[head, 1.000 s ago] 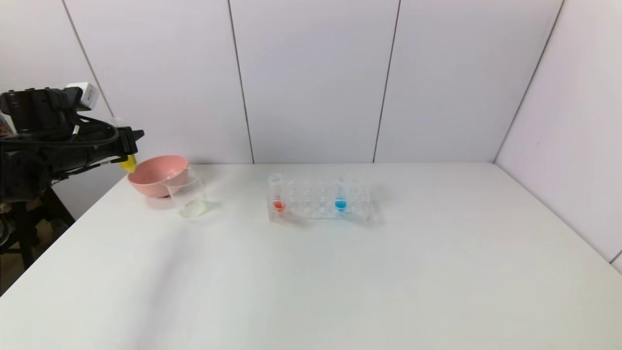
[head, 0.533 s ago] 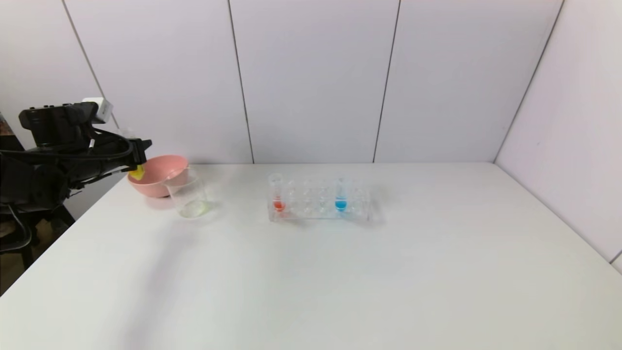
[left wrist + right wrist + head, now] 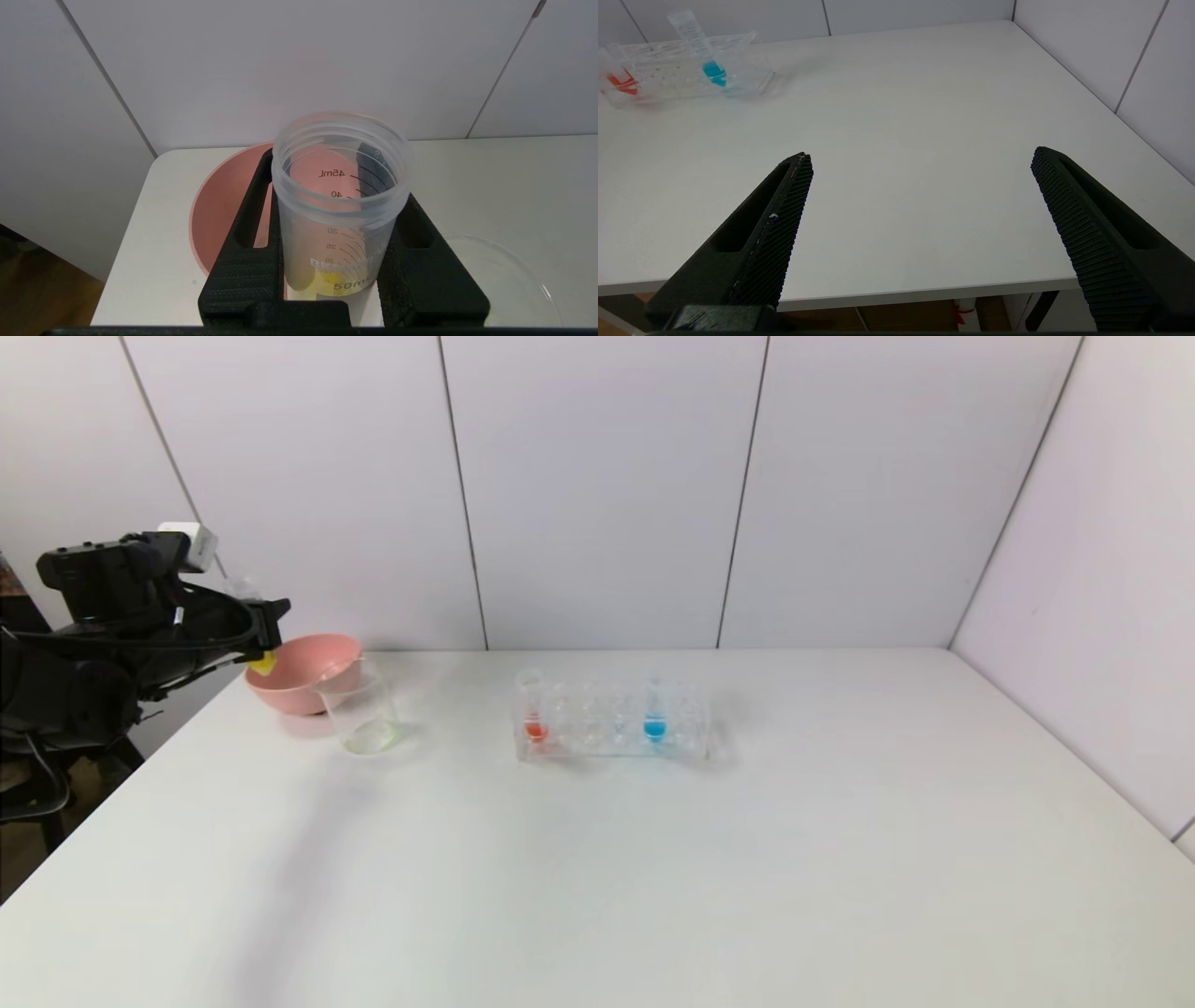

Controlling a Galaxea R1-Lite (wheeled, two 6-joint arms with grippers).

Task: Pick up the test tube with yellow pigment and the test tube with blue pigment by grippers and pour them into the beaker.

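Left gripper, black and two-fingered, is clamped on the clear graduated test tube with yellow pigment; a little yellow liquid sits at the tube's closed end, mouth facing up. Directly beyond and below my fingers lies the pink round bowl; the small clear beaker stands just past the bowl, toward the table's middle, with a pale yellowish film at its bottom.

Risks, as I judge them:
- Any residue tipped out here would fall in the bowl, not the beaker, since the tube hangs over the bowl's rim.
- Lowering further could knock the bowl into the beaker, which touches or nearly touches it.

Right gripper is spread wide, holding nothing, at the near table edge. Well ahead of it, the slim clear test tube with blue pigment stands in the clear many-holed rack, untouched, alongside an orange-red tube.

Versus a second ago: my left gripper has dropped lower and moved toward the bowl; over the last half second, almost no change.
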